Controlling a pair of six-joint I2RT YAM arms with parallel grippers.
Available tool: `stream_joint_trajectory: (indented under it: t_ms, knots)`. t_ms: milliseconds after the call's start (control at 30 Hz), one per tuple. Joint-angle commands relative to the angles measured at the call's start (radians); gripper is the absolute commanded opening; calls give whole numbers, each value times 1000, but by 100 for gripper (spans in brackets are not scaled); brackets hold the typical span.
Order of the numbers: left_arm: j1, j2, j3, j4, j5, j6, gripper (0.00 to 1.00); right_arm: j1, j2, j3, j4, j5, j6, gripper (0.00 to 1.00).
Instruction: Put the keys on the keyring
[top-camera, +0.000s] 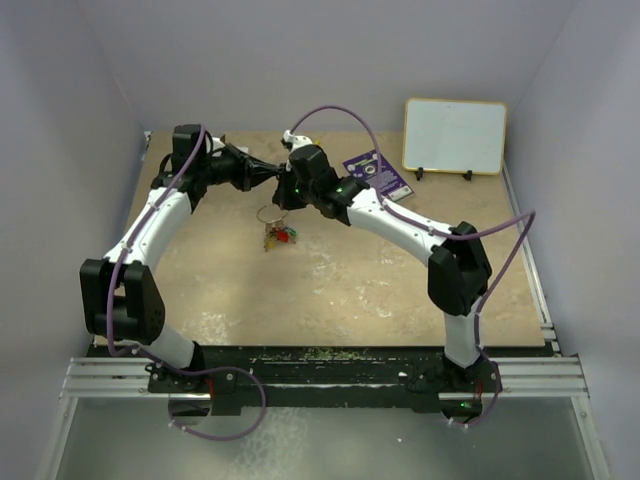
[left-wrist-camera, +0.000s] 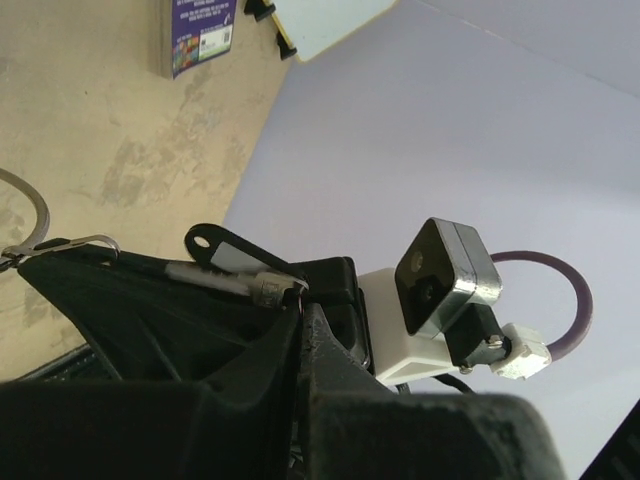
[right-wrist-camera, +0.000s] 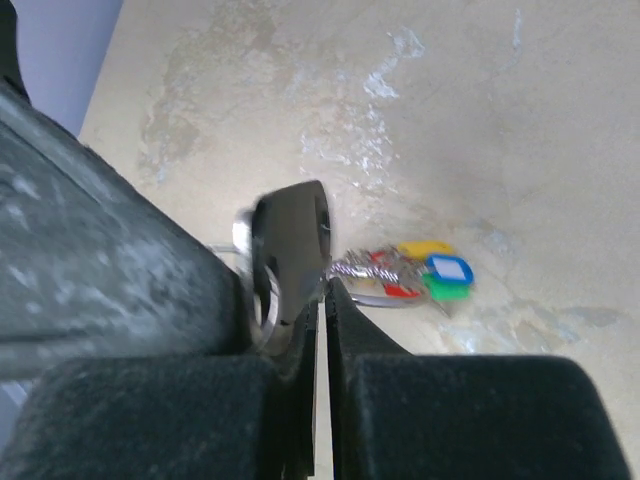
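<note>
1. From overhead, both arms reached in and met nose to nose over the far middle of the tabletop (top-camera: 400, 280). The left tool (top-camera: 265, 172) and right tool (top-camera: 285, 190) were practically touching, but the fingers were way too small to read from up there.
2. Same view: the keyring (top-camera: 268, 213) sat just below the tools, with the bunch of keys (top-camera: 280, 237) right under it. A purple card (top-camera: 378, 173) and a whiteboard (top-camera: 455, 135) were off to the back right.
3. The left wrist cam filled in the gap. The left tool was pressed together, and a white-labelled black key (left-wrist-camera: 237, 258) tag stuck out sideways to the left from its fingertips. Honestly couldn't tell if it was actually pinched.
4. On the right wrist cam, the right tool was pressed together too, with silvery wire right at its tips. Only here were the tag colours clear: yellow, blue, green, red.
</note>
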Motion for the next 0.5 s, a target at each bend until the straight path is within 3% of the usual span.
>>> stream_joint_trajectory:
  t_ms: [0, 300, 467]
  knots:
    - [-13, -33, 7, 28, 58, -41, 4, 1, -173, -120, 121, 18, 4, 0]
    - [-5, -23, -2, 51, 37, -28, 4, 10, -386, -268, 164, 63, -20, 0]
    - [-5, -21, -6, 48, 31, -14, 4, 15, -431, -239, 144, 133, -34, 0]
